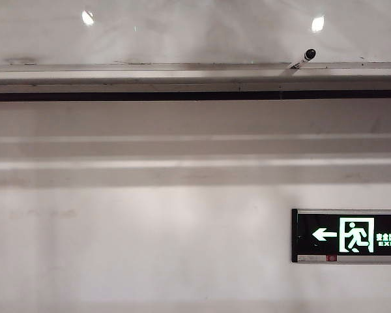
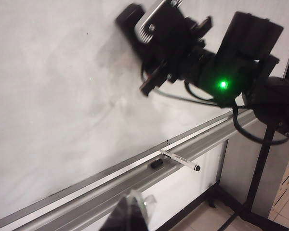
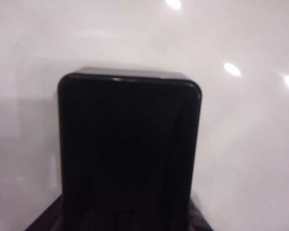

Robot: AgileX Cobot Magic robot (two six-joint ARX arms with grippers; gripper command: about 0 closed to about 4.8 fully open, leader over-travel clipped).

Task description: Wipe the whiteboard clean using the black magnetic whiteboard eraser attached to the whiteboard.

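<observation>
The whiteboard (image 2: 58, 96) is a glossy white panel with faint grey smudges; its lower strip (image 1: 195, 32) shows in the exterior view above a silver ledge (image 1: 150, 68). The black eraser (image 3: 129, 149) lies flat against the board. My right gripper (image 3: 127, 219) is shut on the eraser, with dark fingers at both its sides. In the left wrist view the right gripper (image 2: 139, 26) presses the eraser (image 2: 129, 17) to the board high above the ledge (image 2: 135, 175). My left gripper (image 2: 131, 214) hangs shut and empty below the ledge. Neither gripper shows in the exterior view.
A marker (image 2: 180, 160) and a small black cap (image 2: 156, 163) lie on the ledge; the marker (image 1: 304, 57) also shows in the exterior view. A green exit sign (image 1: 348, 235) hangs on the matte wall below. A black stand leg (image 2: 260, 168) rises at the board's side.
</observation>
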